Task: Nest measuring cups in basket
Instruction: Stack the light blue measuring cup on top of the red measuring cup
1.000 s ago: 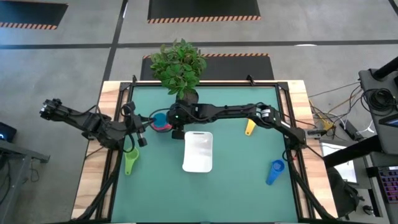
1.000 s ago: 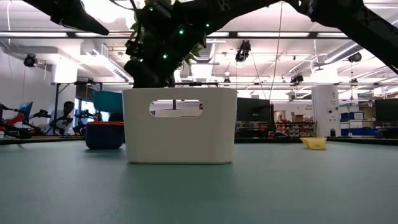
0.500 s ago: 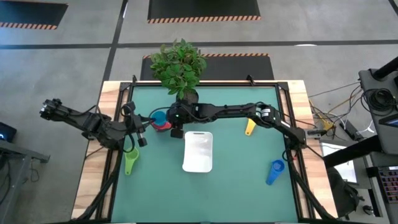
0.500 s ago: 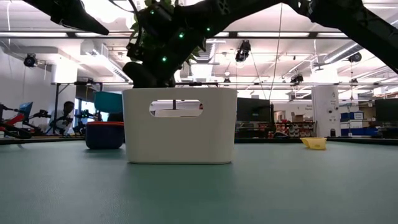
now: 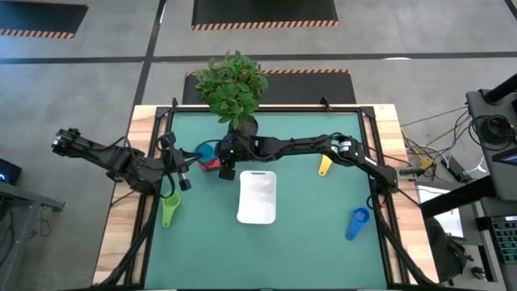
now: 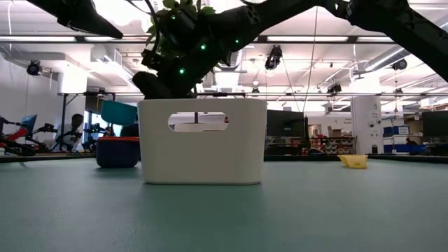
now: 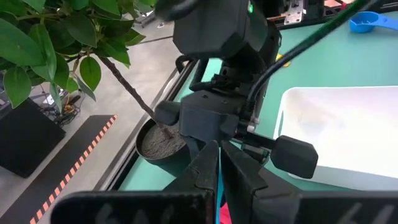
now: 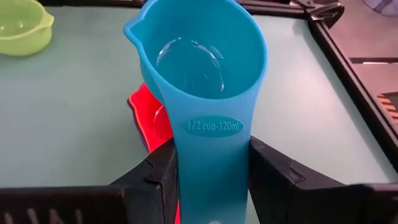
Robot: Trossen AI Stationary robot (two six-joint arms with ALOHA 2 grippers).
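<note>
Teal cup (image 8: 202,81), handle clamped between right gripper (image 8: 208,168) fingers, bowl pointing away from the wrist; we note glossy plastic, printed "1/2 cup-120ml". Left gripper (image 7: 217,171) closed, empty.

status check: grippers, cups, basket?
Right gripper shut on teal cup, raised above red cup, beside the basket. Left gripper shut, empty, waiting at table's left edge. Basket empty; green, yellow, blue cups still out.
</note>
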